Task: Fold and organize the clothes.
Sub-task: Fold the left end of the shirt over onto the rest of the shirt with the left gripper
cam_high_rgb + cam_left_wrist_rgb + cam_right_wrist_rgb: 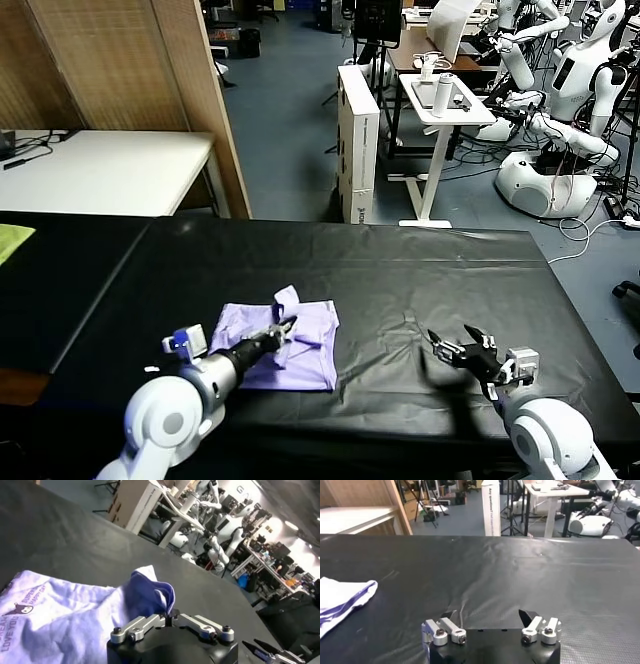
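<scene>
Head overview; two low wrist close-ups

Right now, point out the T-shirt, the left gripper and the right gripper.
T-shirt (312, 352): head view, flat lavender body near its right edge.
Left gripper (287, 328): head view, tip of the shut jaws pinching raised fabric.
Right gripper (452, 340): head view, between the open jaws, clear of the shirt.

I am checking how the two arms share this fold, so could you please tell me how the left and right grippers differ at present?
The left gripper is shut on a raised fold of the light lavender T-shirt; the right gripper is open and holds nothing. The left one is over the shirt; the right one hovers apart from it, over the bare black tablecloth. Both are low above the same table.
</scene>
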Robot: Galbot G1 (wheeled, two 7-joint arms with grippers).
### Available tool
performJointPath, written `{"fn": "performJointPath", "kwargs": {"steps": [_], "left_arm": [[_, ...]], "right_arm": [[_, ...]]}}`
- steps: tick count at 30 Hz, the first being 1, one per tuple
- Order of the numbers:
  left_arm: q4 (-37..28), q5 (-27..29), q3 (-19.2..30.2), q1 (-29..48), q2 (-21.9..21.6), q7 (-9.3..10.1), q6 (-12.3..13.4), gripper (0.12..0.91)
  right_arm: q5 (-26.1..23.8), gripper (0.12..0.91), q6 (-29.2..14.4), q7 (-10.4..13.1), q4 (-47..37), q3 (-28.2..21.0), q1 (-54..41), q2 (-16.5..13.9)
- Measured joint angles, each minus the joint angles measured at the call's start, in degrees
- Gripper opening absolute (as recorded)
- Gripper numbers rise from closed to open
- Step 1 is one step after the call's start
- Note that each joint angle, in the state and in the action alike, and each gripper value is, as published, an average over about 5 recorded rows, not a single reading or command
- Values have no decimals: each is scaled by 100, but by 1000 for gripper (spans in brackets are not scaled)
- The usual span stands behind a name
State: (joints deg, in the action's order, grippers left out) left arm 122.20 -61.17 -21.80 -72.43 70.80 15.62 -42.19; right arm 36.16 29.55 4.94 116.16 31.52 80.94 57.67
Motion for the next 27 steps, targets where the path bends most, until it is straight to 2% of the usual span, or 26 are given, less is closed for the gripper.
{"fn": "performJointPath", "kwargs": {"steps": [9, 11, 14, 19, 22, 25, 27], "left_arm": [[-128, 219, 36, -30, 146, -50, 0, 174], [-125, 278, 49, -62, 188, -70, 0, 209], [-79, 314, 73, -122, 258, -67, 0, 355], [51, 373, 117, -209, 375, -42, 0, 677], [148, 436, 66, -243, 453, -46, 0, 833], [276, 550, -77, -290, 458, -136, 0, 896], [365, 711, -222, -333, 389, -274, 0, 904]], "right_arm": [[-4, 907, 1, -7, -9, -19, -18, -1], [-6, 907, -1, -18, -16, -42, -30, -18], [-7, 907, -16, -63, -18, -85, -39, -77], [2, 907, -85, -223, 63, -173, -89, -239], [46, 907, -128, -347, 160, -275, -155, -371], [134, 907, -144, -454, 259, -451, -260, -493], [184, 907, -143, -489, 318, -645, -380, -557]]}}
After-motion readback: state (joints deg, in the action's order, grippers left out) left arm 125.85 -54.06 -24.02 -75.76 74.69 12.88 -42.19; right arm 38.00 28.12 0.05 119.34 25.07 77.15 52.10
